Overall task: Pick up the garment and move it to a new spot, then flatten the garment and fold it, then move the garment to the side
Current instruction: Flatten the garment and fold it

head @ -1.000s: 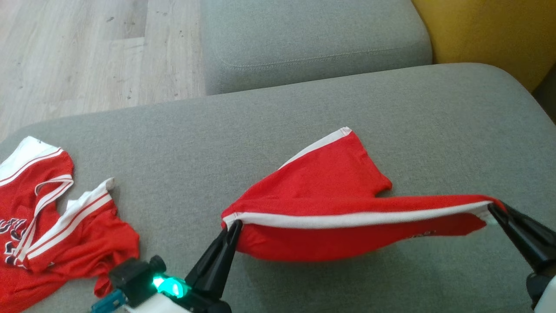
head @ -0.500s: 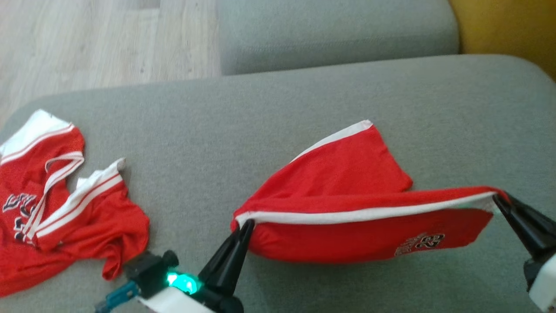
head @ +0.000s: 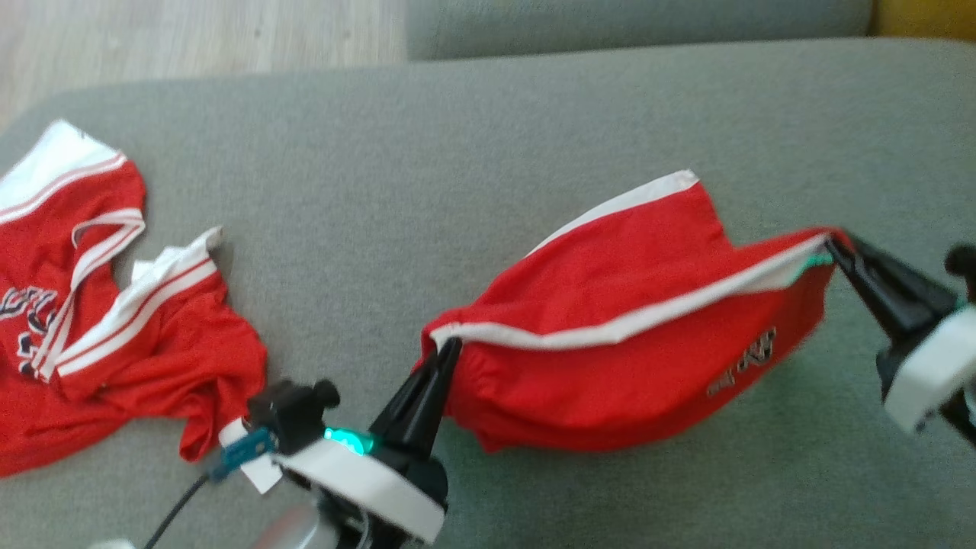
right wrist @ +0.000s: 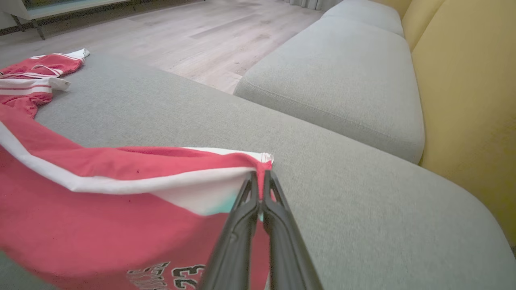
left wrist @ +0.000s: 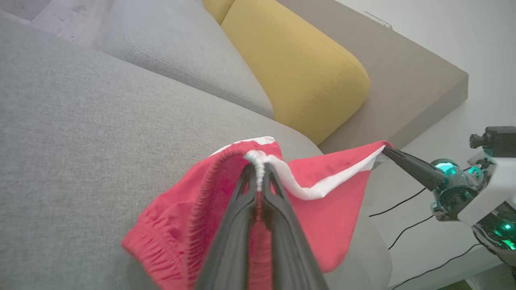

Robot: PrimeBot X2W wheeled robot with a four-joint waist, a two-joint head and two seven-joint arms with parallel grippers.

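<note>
Garment (head: 610, 343), red with white trim, hangs pinched at two ends. The left end effector (head: 450, 347) has its two dark fingers (left wrist: 234, 233) pressed together on the gathered, elastic edge. The right end effector (head: 835, 245) is clamped the same way on the opposite corner, with white trim caught between its tips.

Between the two, a white band (head: 633, 324) runs in a slack, dipping line, climbing from the left end effector up to the right one. Below that line the cloth sags in a loose pouch, and dark lettering (head: 751, 354) sits on it close to the right end effector. Past the band, on the side away from both end effectors, a flap (head: 633, 229) with a white hem spreads out over the seat.

Under everything lies a grey sofa cushion (head: 457, 168). The head view is blurred, so the sagging pouch may be brushing the cushion, but I cannot tell.

Out to the left of the left end effector, well apart from the held cloth, a red jersey (head: 114, 320) with white stripes lies crumpled on the same cushion.

Ahead of the right end effector sits a second cushion (right wrist: 342, 68), also grey. A pale wooden floor (right wrist: 161, 36) lies to its left and a yellow cushion (right wrist: 463, 100) to its right.
</note>
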